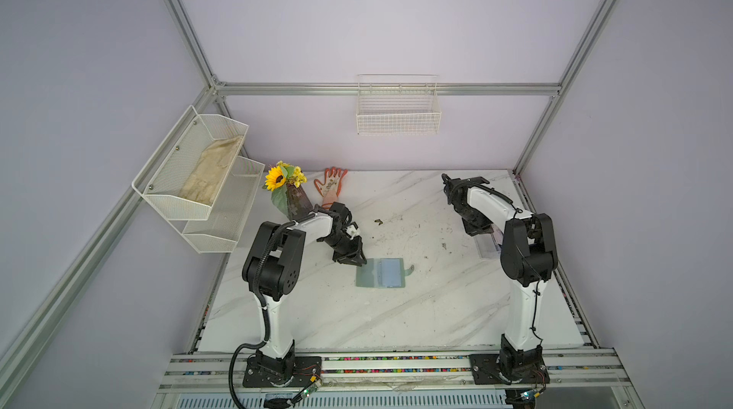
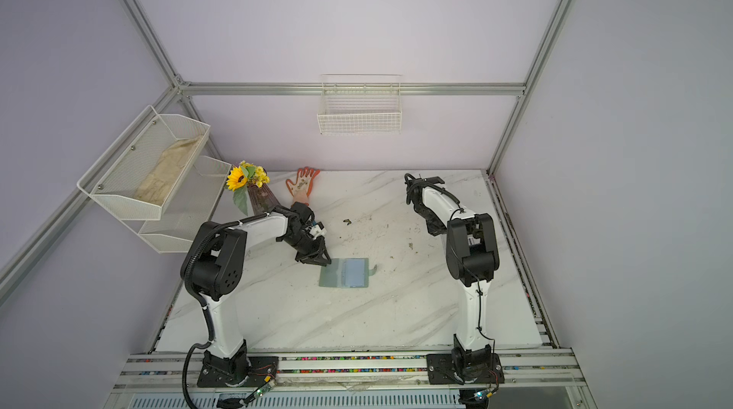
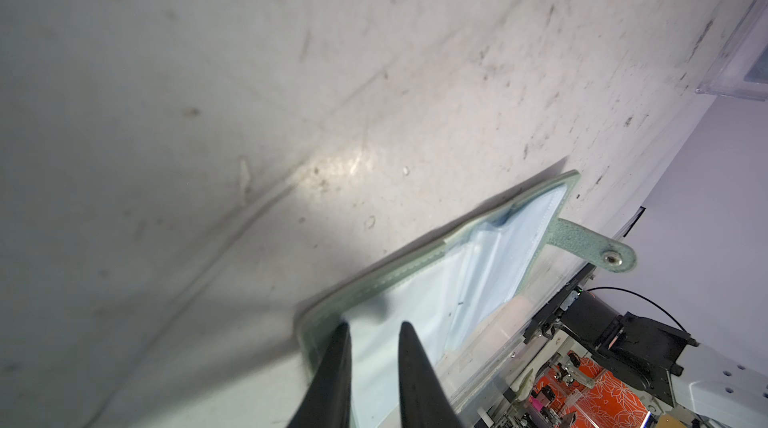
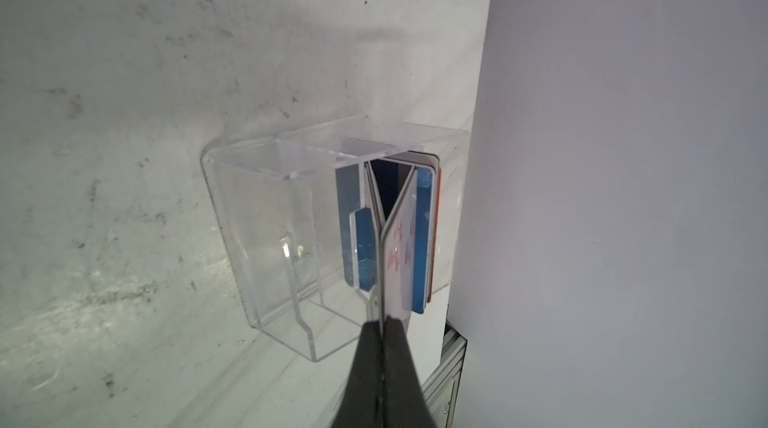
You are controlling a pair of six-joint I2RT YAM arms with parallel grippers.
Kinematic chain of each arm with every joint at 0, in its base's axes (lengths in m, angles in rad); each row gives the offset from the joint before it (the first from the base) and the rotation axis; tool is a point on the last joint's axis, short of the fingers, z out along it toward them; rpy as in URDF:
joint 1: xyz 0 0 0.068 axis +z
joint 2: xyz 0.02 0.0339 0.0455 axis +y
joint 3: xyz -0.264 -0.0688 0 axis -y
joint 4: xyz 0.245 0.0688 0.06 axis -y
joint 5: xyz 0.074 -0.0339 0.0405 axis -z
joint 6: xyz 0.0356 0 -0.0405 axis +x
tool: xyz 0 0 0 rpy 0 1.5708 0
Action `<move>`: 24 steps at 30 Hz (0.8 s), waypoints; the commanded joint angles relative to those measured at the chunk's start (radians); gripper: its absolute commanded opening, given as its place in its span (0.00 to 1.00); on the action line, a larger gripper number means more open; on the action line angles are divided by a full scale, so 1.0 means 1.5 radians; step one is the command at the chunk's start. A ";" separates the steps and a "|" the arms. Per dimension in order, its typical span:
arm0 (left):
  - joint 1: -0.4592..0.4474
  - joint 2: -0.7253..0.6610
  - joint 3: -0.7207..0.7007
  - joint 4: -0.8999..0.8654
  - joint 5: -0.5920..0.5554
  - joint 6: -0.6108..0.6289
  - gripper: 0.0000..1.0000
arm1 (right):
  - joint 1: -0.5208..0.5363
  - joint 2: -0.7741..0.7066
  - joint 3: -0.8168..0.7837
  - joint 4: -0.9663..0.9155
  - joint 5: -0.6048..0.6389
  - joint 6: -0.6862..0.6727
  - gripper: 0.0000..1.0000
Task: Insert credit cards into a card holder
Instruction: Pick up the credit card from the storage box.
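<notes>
1. In both top views the right arm hides part of the clear acrylic compartment box (image 1: 484, 249) at the right edge of the white marble-patterned table (image 1: 396, 319). It hides the claw's tips as well.
2. In the right wrist view the credit cards stand on edge in one compartment of the box (image 4: 257, 239). They are a pale pink plastic card with red marks (image 4: 399, 255), a blue plastic card (image 4: 424, 235) behind it, and a sliver of a dark card (image 4: 386, 185). Reflections in the acrylic make the count unsure.
3. The right gripper (image 4: 380, 320) is pressed together, pinching the pink card's near edge. A second thin pale edge meets it in a V, and I cannot tell whether that one is gripped too.
4. The sage-green book-like card holder (image 1: 380, 273) lies open and flat at mid-table, with its snap tab (image 3: 594, 245) pointing towards the right arm. The left wrist view cuts off its near part.
5. The left gripper (image 3: 374, 324) is slightly spread with nothing between its fingers. It is over the holder's far left corner, and contact is unclear.
6. The left arm bends forward and down. The right arm is folded, with its wrist turned down to the box.
</notes>
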 commanded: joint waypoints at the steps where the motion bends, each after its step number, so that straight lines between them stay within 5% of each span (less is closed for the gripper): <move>1: -0.025 0.087 -0.038 0.050 -0.076 0.014 0.22 | -0.012 -0.006 -0.020 0.011 -0.060 -0.020 0.00; 24: -0.025 0.090 -0.038 0.049 -0.078 0.016 0.22 | -0.065 -0.050 -0.035 0.030 -0.164 -0.055 0.00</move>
